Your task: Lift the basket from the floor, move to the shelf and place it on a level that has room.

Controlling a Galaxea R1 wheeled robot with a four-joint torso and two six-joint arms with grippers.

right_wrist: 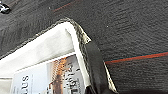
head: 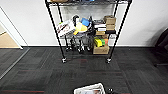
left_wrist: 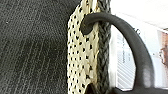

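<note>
The woven basket (head: 89, 89) with its white cloth lining sits at the near edge of the head view, on the dark grey carpet floor (head: 82, 72). A printed magazine lies inside it. The left wrist view looks closely along the basket's beige-and-dark wicker side (left_wrist: 82, 55) and one dark loop handle (left_wrist: 130, 37). In the right wrist view, the basket's rim corner (right_wrist: 80, 32) and the other dark handle (right_wrist: 96, 65) are seen from very near. Straight ahead against the white wall stands the black wire shelf (head: 87, 30), and the edge of its upper level (head: 87, 3) shows at the top.
The shelf's middle tier holds toys, books and small cardboard boxes (head: 109, 21), and a larger box (head: 101, 49) sits low in it. Its casters (head: 64, 60) rest on the carpet. Tan wooden flooring (head: 7, 40) lies at the left. A dark chair (head: 162, 45) stands at the right.
</note>
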